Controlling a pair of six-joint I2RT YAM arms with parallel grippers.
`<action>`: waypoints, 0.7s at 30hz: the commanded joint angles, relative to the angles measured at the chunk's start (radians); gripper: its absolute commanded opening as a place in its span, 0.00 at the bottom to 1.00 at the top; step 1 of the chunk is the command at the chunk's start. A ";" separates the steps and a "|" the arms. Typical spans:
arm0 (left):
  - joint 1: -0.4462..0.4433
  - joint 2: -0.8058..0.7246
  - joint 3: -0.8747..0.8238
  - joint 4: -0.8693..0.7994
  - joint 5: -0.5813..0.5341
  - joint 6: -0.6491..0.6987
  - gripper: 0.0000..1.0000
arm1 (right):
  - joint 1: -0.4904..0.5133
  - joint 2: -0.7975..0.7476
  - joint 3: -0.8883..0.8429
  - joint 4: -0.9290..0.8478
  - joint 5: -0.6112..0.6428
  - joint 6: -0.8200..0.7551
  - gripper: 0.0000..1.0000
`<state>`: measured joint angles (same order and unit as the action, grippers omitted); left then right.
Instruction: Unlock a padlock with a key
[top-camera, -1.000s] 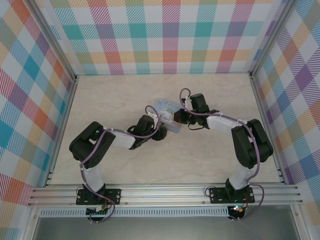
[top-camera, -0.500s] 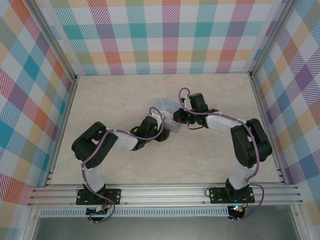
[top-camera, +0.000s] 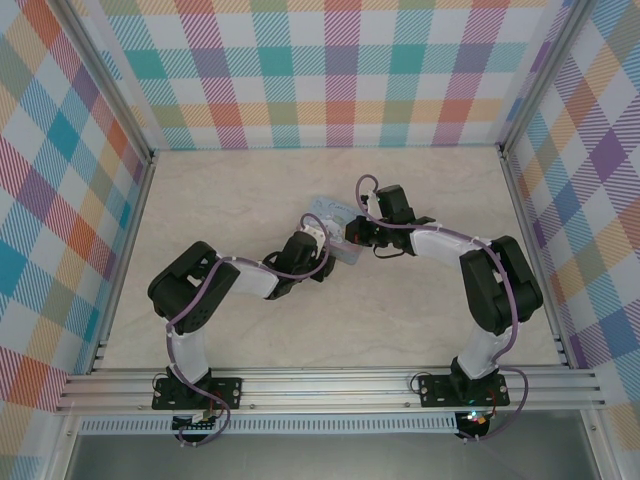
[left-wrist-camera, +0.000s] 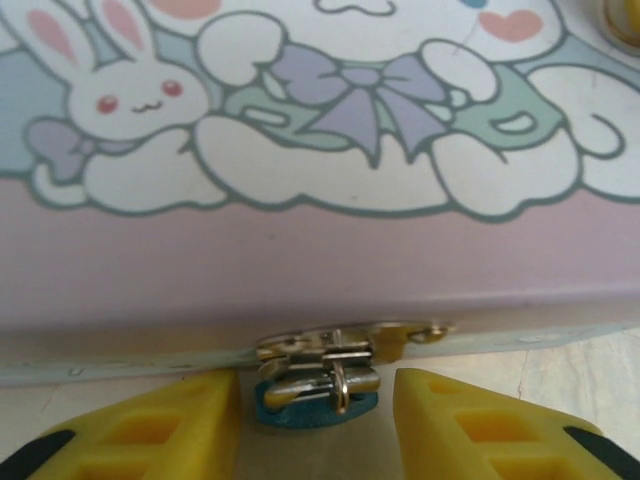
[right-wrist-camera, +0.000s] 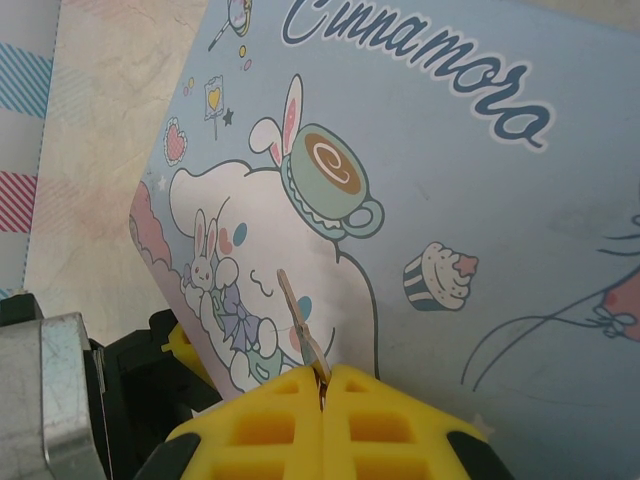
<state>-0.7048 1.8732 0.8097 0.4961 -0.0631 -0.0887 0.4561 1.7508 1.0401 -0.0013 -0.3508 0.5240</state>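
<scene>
The small bluish padlock (left-wrist-camera: 310, 412) hangs from the brass clasp (left-wrist-camera: 330, 350) on the front edge of the pale blue cartoon tin (left-wrist-camera: 320, 150). My left gripper (left-wrist-camera: 318, 432) is open. One yellow finger stands on each side of the padlock, each with a small gap to it. My right gripper (right-wrist-camera: 322, 385) is shut on the thin brownish key (right-wrist-camera: 298, 320). The key's blade sticks out over the tin's lid (right-wrist-camera: 450, 180). From above, both grippers meet at the tin (top-camera: 335, 218): the left gripper (top-camera: 320, 243) at its near edge, the right gripper (top-camera: 352, 236) at its right side.
The tin lies in the middle of a pale marble-patterned table (top-camera: 230, 190), walled by checked panels (top-camera: 330, 70). An aluminium rail (top-camera: 330, 385) carrying both arm bases runs along the near edge. The two arms arch inward from left and right.
The left arm has pushed slightly forward toward the tin, and its jaws have narrowed around the padlock. The right arm has stayed still with the key.
</scene>
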 joint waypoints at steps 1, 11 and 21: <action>-0.010 0.006 0.022 0.006 -0.001 0.001 0.40 | 0.013 0.028 0.001 -0.054 0.021 0.002 0.04; -0.010 -0.032 0.008 -0.010 -0.002 -0.012 0.27 | 0.012 -0.047 0.013 -0.063 0.032 -0.034 0.04; -0.010 -0.093 0.033 -0.105 0.040 -0.050 0.25 | 0.009 -0.189 -0.059 -0.056 0.072 -0.096 0.04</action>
<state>-0.7048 1.8359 0.8116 0.4324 -0.0494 -0.1139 0.4599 1.6131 1.0191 -0.0498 -0.2981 0.4732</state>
